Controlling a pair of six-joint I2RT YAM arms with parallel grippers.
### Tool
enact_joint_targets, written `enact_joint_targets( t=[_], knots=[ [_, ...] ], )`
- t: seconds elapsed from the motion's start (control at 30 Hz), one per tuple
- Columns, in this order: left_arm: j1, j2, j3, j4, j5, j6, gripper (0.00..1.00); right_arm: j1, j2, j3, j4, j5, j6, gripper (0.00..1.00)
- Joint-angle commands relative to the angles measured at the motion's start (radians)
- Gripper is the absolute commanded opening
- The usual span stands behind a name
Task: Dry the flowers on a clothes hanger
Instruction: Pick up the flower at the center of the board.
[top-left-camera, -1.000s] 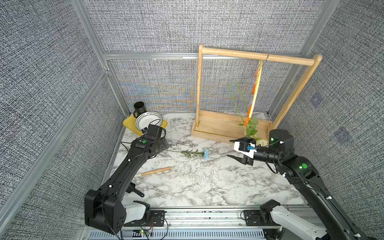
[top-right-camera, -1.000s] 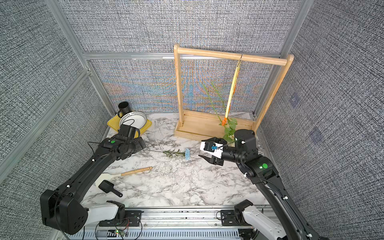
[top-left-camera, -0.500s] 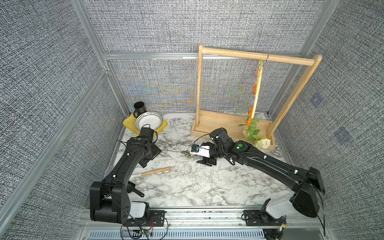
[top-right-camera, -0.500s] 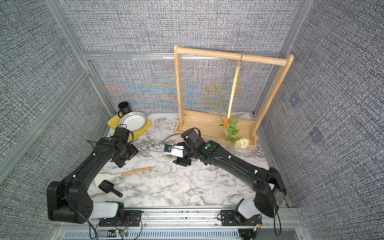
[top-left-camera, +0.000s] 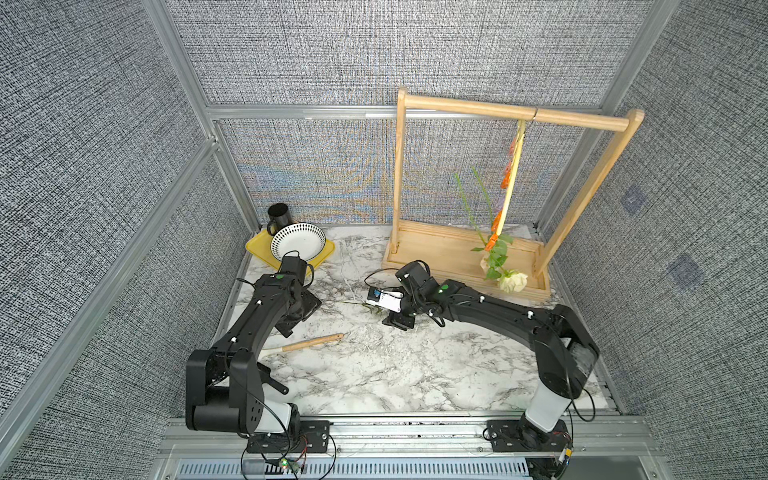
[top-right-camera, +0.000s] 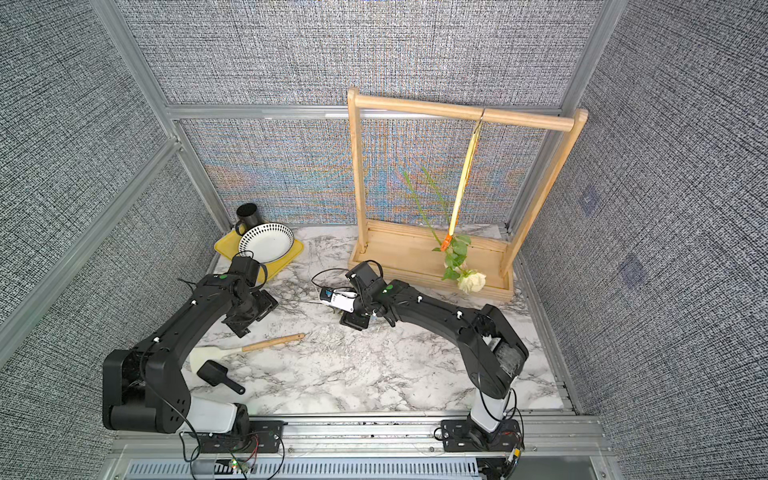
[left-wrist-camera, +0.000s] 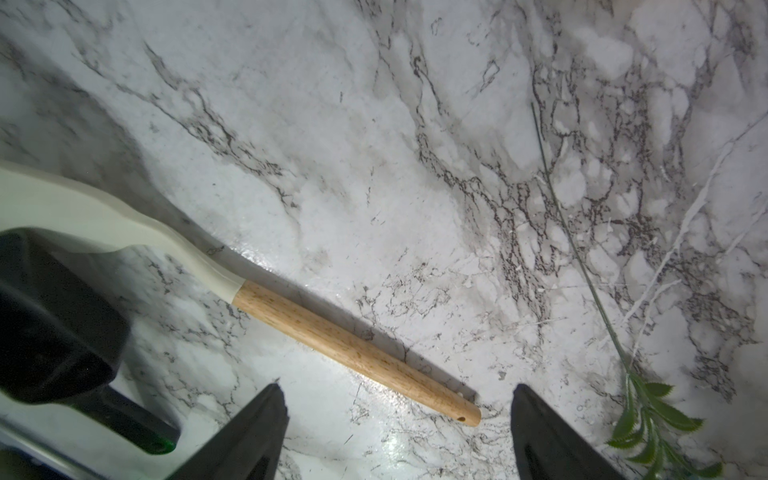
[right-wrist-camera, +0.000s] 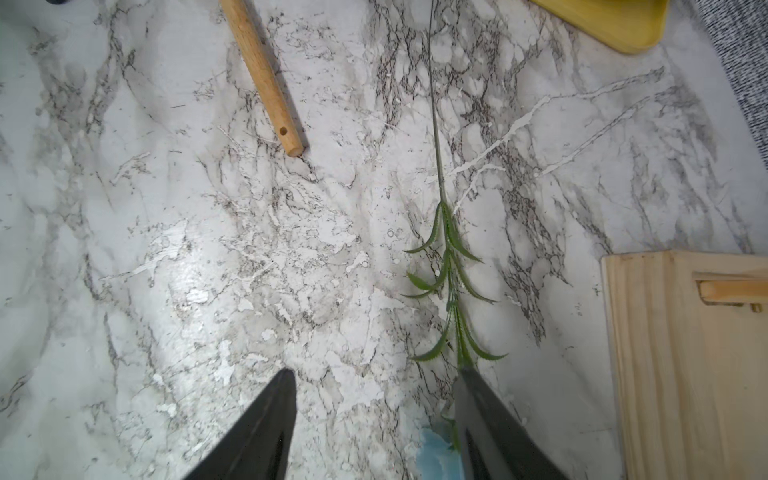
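Blue bloom (right-wrist-camera: 432, 457) between parted right fingers (right-wrist-camera: 262, 432) (beside one), leafy stem (right-wrist-camera: 451, 291) ahead

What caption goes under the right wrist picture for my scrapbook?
Open right gripper poised over the blue flower lying on the marble table.

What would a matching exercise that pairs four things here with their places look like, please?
Things:
1 white rose
2 light-blue flower
3 patterned bowl
4 clothes hanger

Places:
A on the yellow tray
B hooked over the wooden rack's top bar
C on the marble table, by the right claw
D hanging head-down from an orange clip

Pairs: 1-D, 2-C, 3-A, 4-B.
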Motion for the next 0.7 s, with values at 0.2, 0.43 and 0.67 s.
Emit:
enact_joint_targets(
  t=[0.2,0.43,0.67],
  knots=[
    [0.009,0.062,0.039,0.022,0.081,0.044,0.87,-0.056,0.179,0.135,-0.014,-0.022,0.019,0.63],
    [0.013,0.091,0.046,0.037,0.082,0.054,0.88,-0.084,0.301,0.252,-0.075,-0.069,-0.004,0.63],
    [0.016,0.124,0.061,0.049,0.14,0.076,0.89,-0.123,0.398,0.348,-0.165,-0.166,-0.014,0.47]
  ],
)
